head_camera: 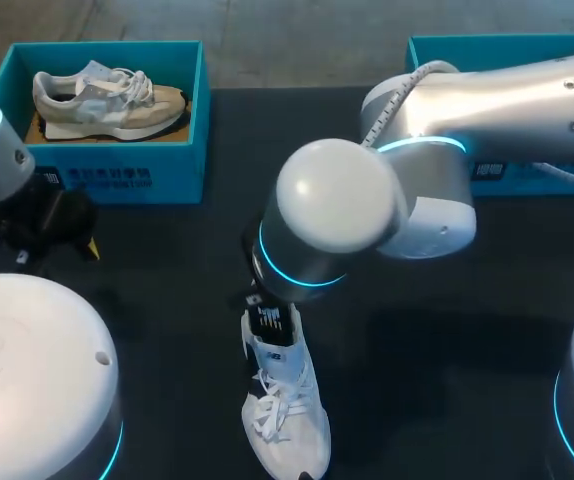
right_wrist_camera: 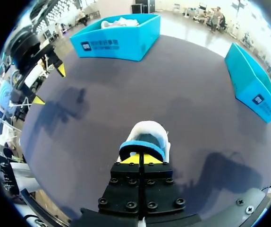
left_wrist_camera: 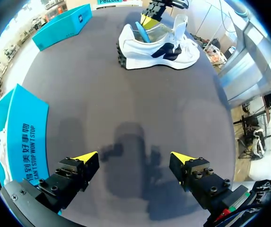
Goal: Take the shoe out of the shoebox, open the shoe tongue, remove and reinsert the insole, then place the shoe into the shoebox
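A white shoe [head_camera: 287, 420] with a dark side mark [left_wrist_camera: 159, 47] stands on the black table near its front edge, laces up. My right gripper [head_camera: 270, 322] is over its heel opening, shut on the upturned end of the blue insole [left_wrist_camera: 142, 32], which rises out of the shoe [right_wrist_camera: 147, 135]. Right at the closed yellow tips [right_wrist_camera: 140, 160] shows the insole's curved blue end [right_wrist_camera: 142, 147]. My left gripper [left_wrist_camera: 133, 163] hangs open and empty above bare table at the left [head_camera: 52, 235], well away from the shoe.
A teal shoebox [head_camera: 107, 150] at the back left holds a beige and grey shoe [head_camera: 107, 100]. A second teal box [head_camera: 507, 45] sits at the back right, partly hidden by my right arm. Both boxes also show in the right wrist view [right_wrist_camera: 116, 40] [right_wrist_camera: 253, 85].
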Robot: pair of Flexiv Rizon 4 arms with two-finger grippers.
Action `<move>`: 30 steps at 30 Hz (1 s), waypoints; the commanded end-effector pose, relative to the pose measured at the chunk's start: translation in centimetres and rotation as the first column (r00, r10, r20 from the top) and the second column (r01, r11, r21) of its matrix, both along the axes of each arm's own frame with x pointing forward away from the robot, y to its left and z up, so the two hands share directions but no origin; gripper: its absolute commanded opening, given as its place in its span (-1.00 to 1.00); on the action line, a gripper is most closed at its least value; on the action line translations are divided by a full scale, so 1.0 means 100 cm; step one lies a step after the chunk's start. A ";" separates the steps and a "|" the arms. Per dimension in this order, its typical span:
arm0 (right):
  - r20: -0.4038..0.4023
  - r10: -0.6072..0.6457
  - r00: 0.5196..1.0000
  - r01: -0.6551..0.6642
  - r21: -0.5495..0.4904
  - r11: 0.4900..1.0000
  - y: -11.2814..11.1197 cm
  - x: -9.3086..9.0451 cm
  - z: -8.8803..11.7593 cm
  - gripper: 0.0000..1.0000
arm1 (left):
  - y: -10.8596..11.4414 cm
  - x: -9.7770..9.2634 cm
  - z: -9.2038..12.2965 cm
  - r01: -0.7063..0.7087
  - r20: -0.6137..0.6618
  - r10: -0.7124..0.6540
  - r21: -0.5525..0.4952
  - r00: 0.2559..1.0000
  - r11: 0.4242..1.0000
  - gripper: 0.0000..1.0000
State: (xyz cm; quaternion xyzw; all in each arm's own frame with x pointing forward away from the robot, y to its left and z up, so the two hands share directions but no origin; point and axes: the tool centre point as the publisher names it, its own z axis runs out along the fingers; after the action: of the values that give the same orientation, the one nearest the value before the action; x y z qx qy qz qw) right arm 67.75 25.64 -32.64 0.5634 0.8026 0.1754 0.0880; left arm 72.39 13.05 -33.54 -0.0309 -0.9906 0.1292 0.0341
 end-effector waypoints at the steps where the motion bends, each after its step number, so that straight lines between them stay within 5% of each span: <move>1: 0.007 -0.009 1.000 0.009 -0.008 1.000 0.006 0.001 -0.005 -1.00 | 0.004 -0.005 0.002 0.011 0.011 -0.011 -0.008 1.000 1.000 1.00; 13: 0.003 -0.039 0.999 0.039 -0.030 0.999 0.012 0.010 -0.022 -1.00 | 0.011 -0.012 0.020 0.087 0.050 -0.080 -0.172 0.996 0.981 1.00; 30: 0.003 -0.075 0.997 0.075 -0.023 0.997 0.015 0.014 -0.051 -1.00 | 0.006 -0.014 0.029 0.167 0.029 -0.165 -0.254 0.986 0.953 1.00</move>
State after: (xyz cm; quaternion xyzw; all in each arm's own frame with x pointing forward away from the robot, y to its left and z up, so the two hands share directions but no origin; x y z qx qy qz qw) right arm 69.30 26.89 -36.91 0.5915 0.7838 0.1604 0.1002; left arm 70.81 13.79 -30.67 -0.1164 -0.9598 0.2530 0.0345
